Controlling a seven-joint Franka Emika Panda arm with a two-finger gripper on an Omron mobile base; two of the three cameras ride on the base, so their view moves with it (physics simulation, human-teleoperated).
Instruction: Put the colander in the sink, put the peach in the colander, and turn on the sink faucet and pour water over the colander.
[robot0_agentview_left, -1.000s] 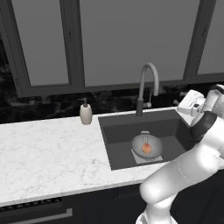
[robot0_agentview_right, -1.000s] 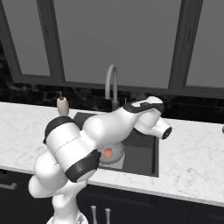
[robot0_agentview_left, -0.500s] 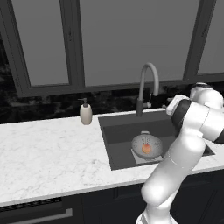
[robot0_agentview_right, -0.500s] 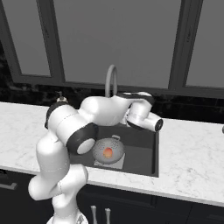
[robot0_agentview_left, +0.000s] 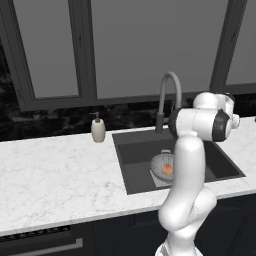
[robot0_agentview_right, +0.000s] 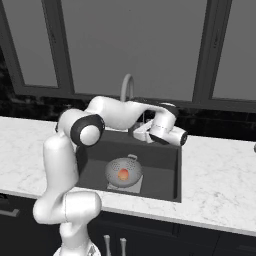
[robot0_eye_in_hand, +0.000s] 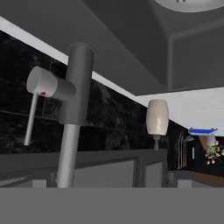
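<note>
The colander (robot0_agentview_right: 124, 173) sits on the floor of the sink (robot0_agentview_right: 165, 170) with the peach (robot0_agentview_right: 123, 174) inside it, below and to the near side of the claw (robot0_agentview_right: 134, 133), so what is left, by my reading, is the faucet (robot0_eye_in_hand: 72, 113). In the hand view, which is rolled upside down, the faucet's stem runs lengthwise through the frame just ahead of the claw, with the small lever (robot0_eye_in_hand: 46, 83) sticking out sideways from it and a soap bottle (robot0_eye_in_hand: 157, 117) farther off beyond. The claw's jaws stand spread fully apart, holding and touching nothing, close to the faucet base at the back of the sink.
</note>
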